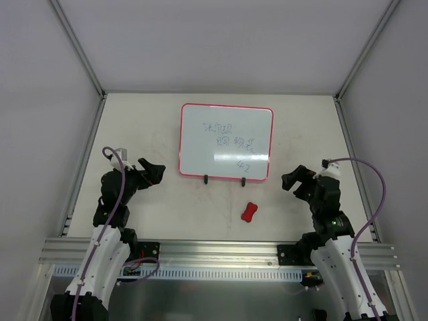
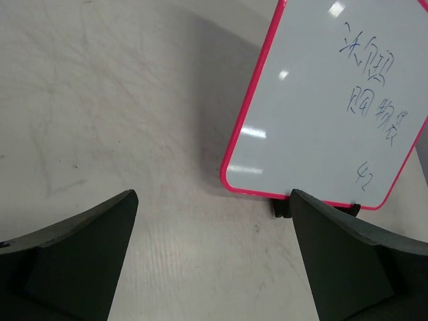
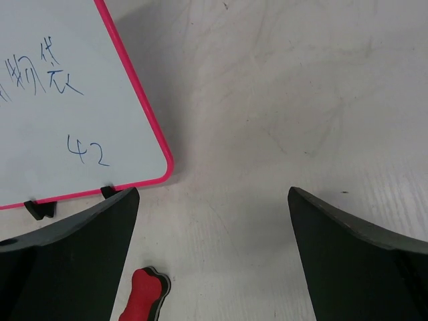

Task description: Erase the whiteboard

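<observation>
While both pincers hang spread, gripping nothing, whiteboard (image 1: 226,142) lies between them, blue writing on it: 2 o'clock from left gripper (image 1: 155,172), 10 o'clock from right gripper (image 1: 294,179), touching neither. Red eraser (image 1: 250,212) near its feet.

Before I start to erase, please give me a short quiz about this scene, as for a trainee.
1. Fill in: the number written lowest on the whiteboard is ___.
2. The eraser lies: A) on the whiteboard; B) on the table, near the board's feet; C) in a gripper.
3. True or false: the left gripper and the right gripper are both open.
Key: 1) 42; 2) B; 3) true.
</observation>
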